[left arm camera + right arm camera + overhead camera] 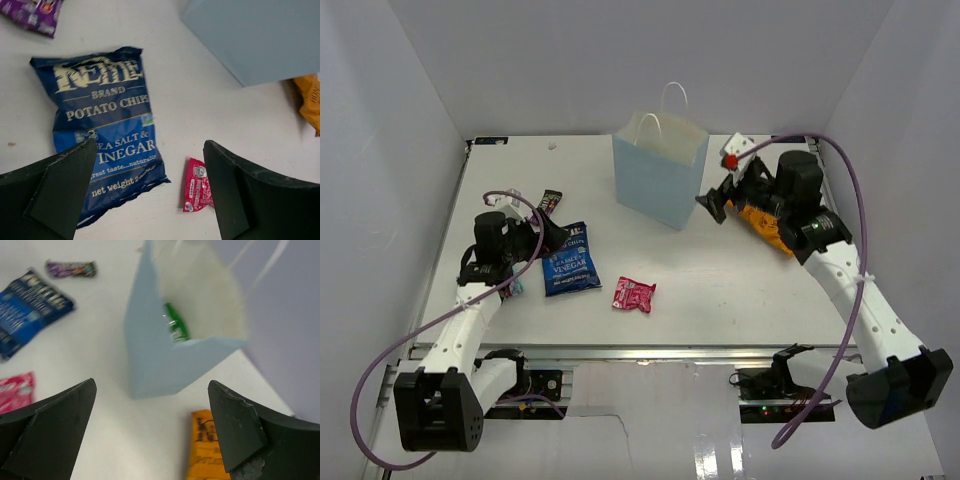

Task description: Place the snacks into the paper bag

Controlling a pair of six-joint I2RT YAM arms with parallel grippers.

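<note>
The left hand [150,150] is hovering with its fingers wide apart and nothing between them, over the near end of the blue chip bag [102,135], which is lying flat toward the left edge of the tabletop [720,290]. That bag is looking light, puffy and slick, so it is probably calling for a gentle pinch across a crimped end seam, not a squeeze on the air-filled middle. The small pink-red packet [197,185] is lying just to its right, thin and limp; the dark purple candy bar [32,12] is lying farther back on the left side, narrow and likely stiffer. The right hand [151,385] is likewise standing open and empty to the right of the paper bag [150,355], which is standing upright by the far edge with the green packet [175,325] inside; its thin walls are probably tipping easily. The orange chip bag [207,445] is lying beside it, toward the right edge
</note>
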